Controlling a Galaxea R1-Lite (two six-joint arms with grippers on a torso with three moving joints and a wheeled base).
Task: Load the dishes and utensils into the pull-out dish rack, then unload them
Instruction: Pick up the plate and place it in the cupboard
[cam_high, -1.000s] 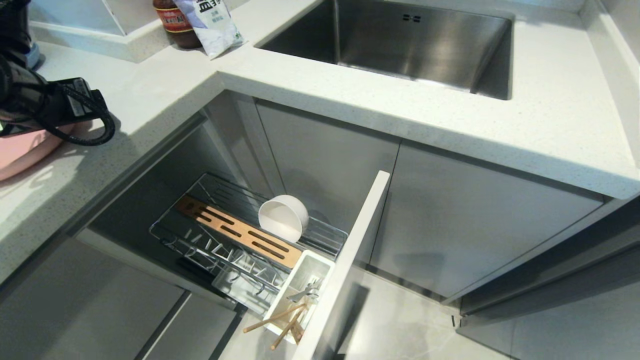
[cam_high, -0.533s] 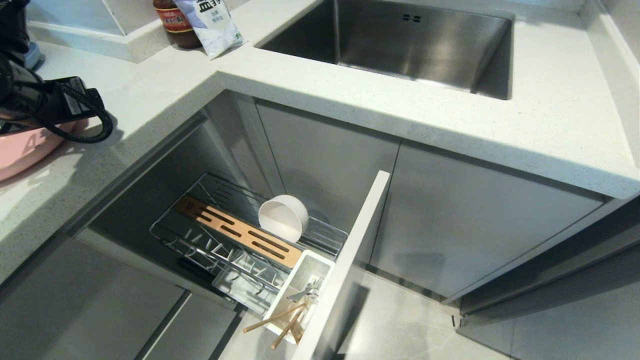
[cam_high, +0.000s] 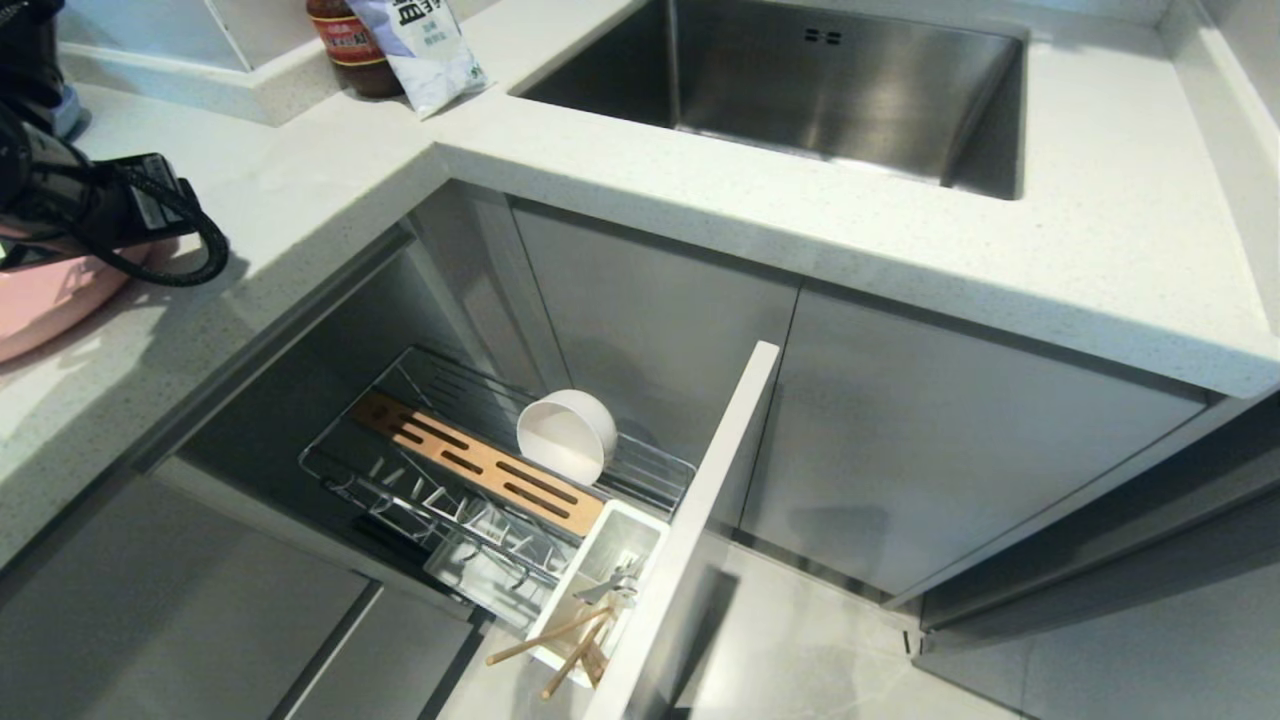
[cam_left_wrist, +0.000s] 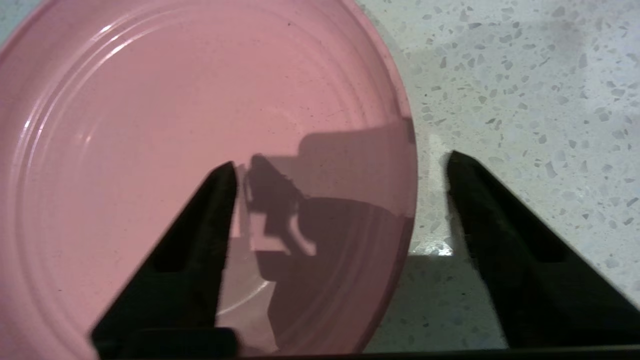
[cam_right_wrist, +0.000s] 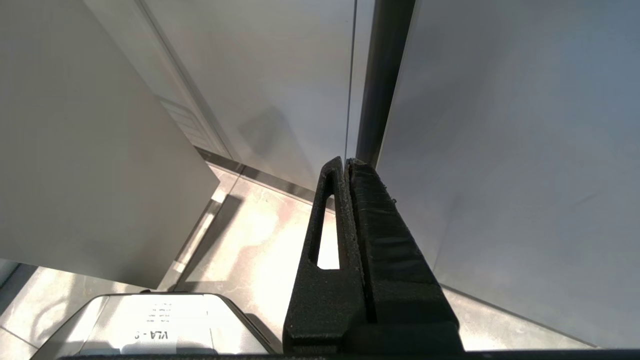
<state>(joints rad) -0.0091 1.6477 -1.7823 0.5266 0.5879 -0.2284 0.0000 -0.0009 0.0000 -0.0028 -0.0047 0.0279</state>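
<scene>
On the counter lies the pink plate (cam_left_wrist: 165, 125), also showing at the left edge of the head view (cam_high: 45, 300). My left gripper (cam_left_wrist: 341, 160) hangs open over its rim, one finger (cam_left_wrist: 190, 250) above the plate and the other (cam_left_wrist: 505, 240) above the counter. The pull-out dish rack (cam_high: 420, 500) stands drawn out below. The off-white bowl (cam_high: 565, 435) leans on its side beside the wooden strip (cam_high: 470, 465). Chopsticks (cam_high: 550, 645) and metal cutlery (cam_high: 615, 585) stand in the white cutlery box (cam_high: 640, 530). My right gripper (cam_right_wrist: 346, 162) is shut and held in the air in front of the cabinets.
The rack's tall white front panel (cam_high: 700, 520) juts out toward me. A steel sink (cam_high: 820, 90) is set in the counter at the back. A sauce bottle (cam_high: 345, 45) and a white pouch (cam_high: 425, 50) stand at the counter's corner.
My left wrist has edged slightly to the left over the pink plate. The rack, bowl and utensils have not moved.
</scene>
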